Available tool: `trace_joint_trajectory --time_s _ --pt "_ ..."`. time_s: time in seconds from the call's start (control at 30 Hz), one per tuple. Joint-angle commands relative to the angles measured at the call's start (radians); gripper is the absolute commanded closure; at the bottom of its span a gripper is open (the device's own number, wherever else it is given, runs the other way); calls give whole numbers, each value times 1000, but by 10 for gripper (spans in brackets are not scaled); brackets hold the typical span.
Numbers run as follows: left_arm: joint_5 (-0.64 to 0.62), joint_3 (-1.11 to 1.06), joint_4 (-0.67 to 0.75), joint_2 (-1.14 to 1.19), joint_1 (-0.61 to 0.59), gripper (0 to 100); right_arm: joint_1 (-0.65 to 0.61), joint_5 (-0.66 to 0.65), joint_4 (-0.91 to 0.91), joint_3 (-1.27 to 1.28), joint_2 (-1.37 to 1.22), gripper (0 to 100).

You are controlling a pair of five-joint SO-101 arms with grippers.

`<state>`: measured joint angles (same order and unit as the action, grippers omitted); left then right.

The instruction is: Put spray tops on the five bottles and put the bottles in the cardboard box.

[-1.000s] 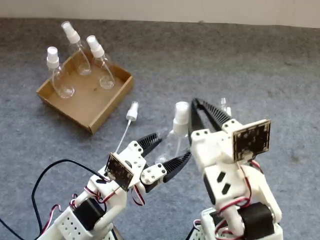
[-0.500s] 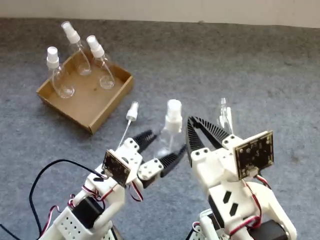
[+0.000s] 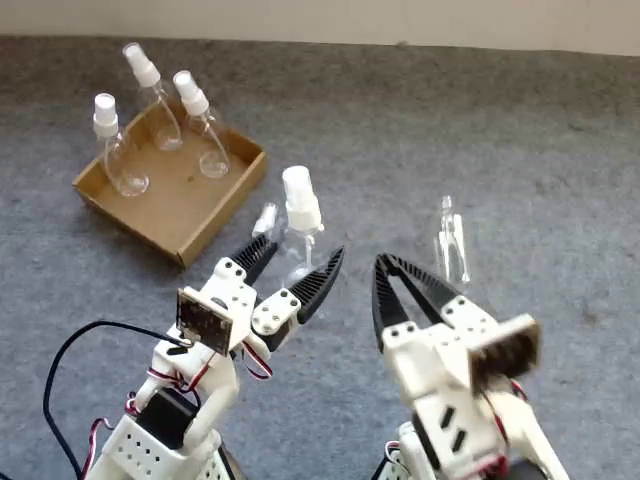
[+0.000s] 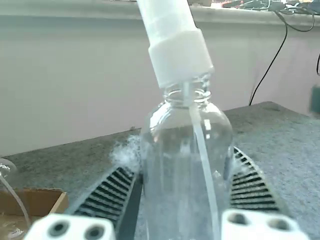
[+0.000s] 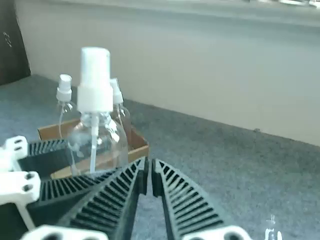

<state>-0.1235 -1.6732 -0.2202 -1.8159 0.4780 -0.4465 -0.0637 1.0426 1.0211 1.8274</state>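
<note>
My left gripper (image 3: 290, 268) is shut on a clear bottle (image 3: 300, 250) and holds it upright above the carpet, just right of the cardboard box (image 3: 200, 225). A white spray top (image 3: 299, 198) sits on its neck, leaning a little in the left wrist view (image 4: 175, 45), where the fingers (image 4: 110, 195) press both sides of the bottle (image 4: 185, 165). My right gripper (image 3: 381, 263) is shut and holds nothing, to the right of the bottle and nearer the arms' bases; its tips (image 5: 148, 165) meet. Three capped bottles (image 3: 150, 120) stand in the box. A capless bottle (image 3: 452, 242) lies on the carpet at the right.
A loose spray top with its tube (image 3: 264, 222) lies on the carpet between the box and the held bottle. A black cable (image 3: 70, 350) curls by the left arm's base. Grey carpet (image 3: 480, 130) stretches open at the far right.
The left gripper has carried the capped bottle to the left, toward the box. The right gripper has drawn back from the bottle, toward its base.
</note>
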Motion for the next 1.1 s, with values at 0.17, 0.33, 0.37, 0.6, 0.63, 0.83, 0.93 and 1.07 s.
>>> trace_joint_trajectory --time_s 0.17,0.33,0.37,0.6,0.63,0.83,0.93,1.07 --pt "-9 -8 51 -8 -128 920 -12 3 -142 193 12 994" --pt "-6 -19 98 -7 -209 920 -16 6 -266 344 12 994" --pt "-6 -19 98 -7 -211 920 -16 6 -294 377 12 994" --pt "-5 -19 92 -5 -213 920 -18 8 -519 585 12 994" --pt "-5 -19 92 -5 -213 920 -18 6 -559 615 12 994" --pt "173 -8 97 -5 -213 920 -18 6 -670 720 12 994" --pt "186 18 97 -5 -214 920 -18 8 -673 733 12 994" --pt "187 111 94 -2 -248 920 -18 8 -673 733 12 994"
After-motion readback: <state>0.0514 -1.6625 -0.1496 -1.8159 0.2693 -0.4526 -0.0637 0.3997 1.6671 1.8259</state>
